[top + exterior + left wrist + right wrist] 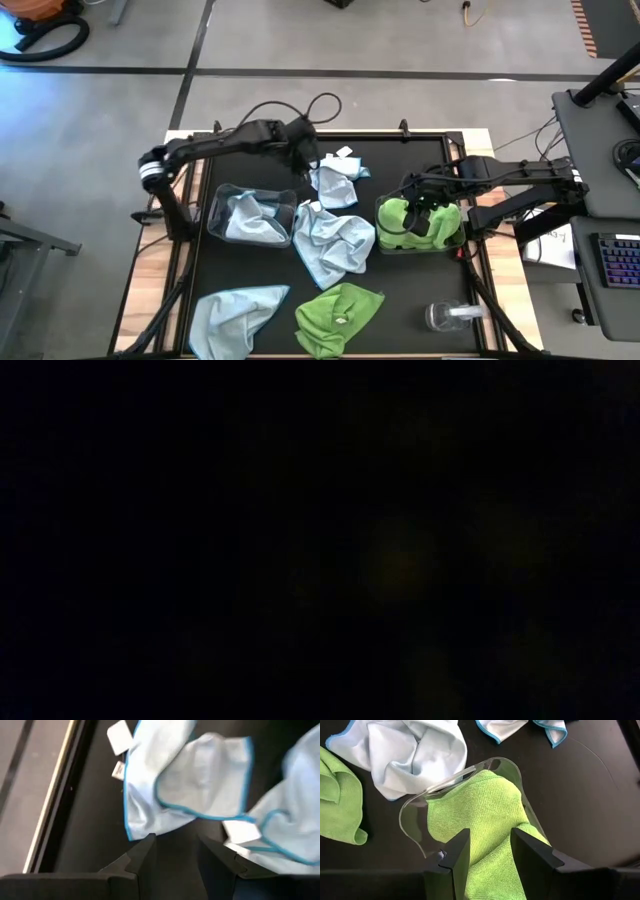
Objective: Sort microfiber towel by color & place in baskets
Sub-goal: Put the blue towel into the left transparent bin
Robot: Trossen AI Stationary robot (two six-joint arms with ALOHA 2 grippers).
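While the low view is black, the table (400, 300) carries two clear baskets: left basket (222, 203) holding pale blue cloth, right basket (385, 243) holding green cloth (485, 810). Right gripper (486, 851), fingers spread, hovers over it. Left gripper (176, 851), spread, probably just above a blue towel (165, 785).

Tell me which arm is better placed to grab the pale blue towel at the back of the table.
Left. The left gripper hovers open right beside that blue towel, fingers aimed at its edge. The right gripper is over the basket holding a green towel.
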